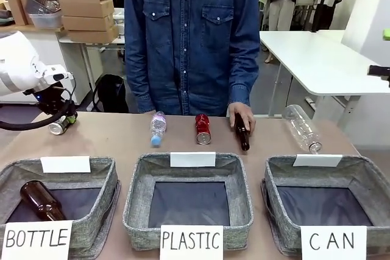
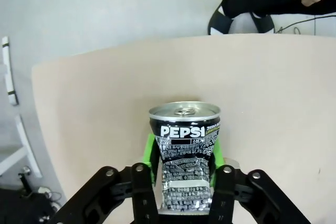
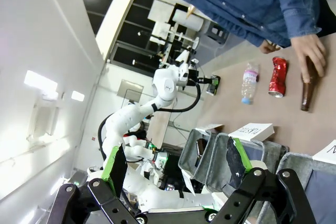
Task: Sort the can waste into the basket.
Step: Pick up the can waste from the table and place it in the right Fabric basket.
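A dark-sided can with a silver top sits between the green pads of my left gripper, which is shut on it. In the front view that can and left gripper are at the table's far left, low over the tabletop. A red can lies on its side at the far middle of the table. The grey CAN basket stands at the front right. My right gripper hangs open and holds nothing, well away from the table.
A small plastic bottle lies left of the red can. A person's hand rests on a brown bottle to its right. A clear plastic bottle lies behind the CAN basket. The BOTTLE basket holds a brown bottle; the PLASTIC basket stands between.
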Robot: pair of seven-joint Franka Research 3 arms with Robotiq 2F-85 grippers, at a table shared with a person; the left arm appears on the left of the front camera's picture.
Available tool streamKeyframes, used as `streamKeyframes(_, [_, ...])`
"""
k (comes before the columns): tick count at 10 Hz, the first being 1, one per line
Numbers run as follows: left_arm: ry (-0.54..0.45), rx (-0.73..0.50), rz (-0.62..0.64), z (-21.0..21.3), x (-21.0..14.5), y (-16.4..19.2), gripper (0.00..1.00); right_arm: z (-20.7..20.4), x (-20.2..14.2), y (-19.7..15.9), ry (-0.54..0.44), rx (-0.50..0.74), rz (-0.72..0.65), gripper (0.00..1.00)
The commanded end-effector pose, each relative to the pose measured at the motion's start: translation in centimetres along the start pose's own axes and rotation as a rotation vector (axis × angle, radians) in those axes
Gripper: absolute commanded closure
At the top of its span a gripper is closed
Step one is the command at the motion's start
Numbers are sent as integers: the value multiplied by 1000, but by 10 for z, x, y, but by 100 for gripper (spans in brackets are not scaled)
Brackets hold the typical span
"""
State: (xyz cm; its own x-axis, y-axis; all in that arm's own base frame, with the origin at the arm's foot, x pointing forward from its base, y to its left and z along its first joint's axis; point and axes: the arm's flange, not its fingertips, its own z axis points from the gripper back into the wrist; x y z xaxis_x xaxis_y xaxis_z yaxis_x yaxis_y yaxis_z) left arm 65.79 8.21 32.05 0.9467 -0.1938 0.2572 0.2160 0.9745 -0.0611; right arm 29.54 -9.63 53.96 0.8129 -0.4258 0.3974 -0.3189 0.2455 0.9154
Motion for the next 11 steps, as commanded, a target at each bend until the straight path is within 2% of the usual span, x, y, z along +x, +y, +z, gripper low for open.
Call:
streamKeyframes(1, [-8,4,10,4,2,0,95,-2,4,0,-14,25,26,0])
streamKeyframes(2, [-5,-6,35,5,1,0,74,-2,4,0,-14,25,26,0])
streamKeyframes(4, [-2,-11,45,14,-1,-1,74,-2,4,0,-14,25,26,0])
streamKeyframes(6, [-29,-51,45,42,-11,-3,74,-2,4,0,-14,25,26,0])
streamKeyframes(8, [-63,-162,-27,125,-43,-17,74,-2,4,0,-14,25,26,0])
streamKeyframes(9, [-118,-199,-91,183,-74,-31,74,-2,4,0,-14,25,26,0])
streamKeyframes(11, [-139,-393,-294,262,-145,-58,74,-2,4,0,-14,25,26,0])
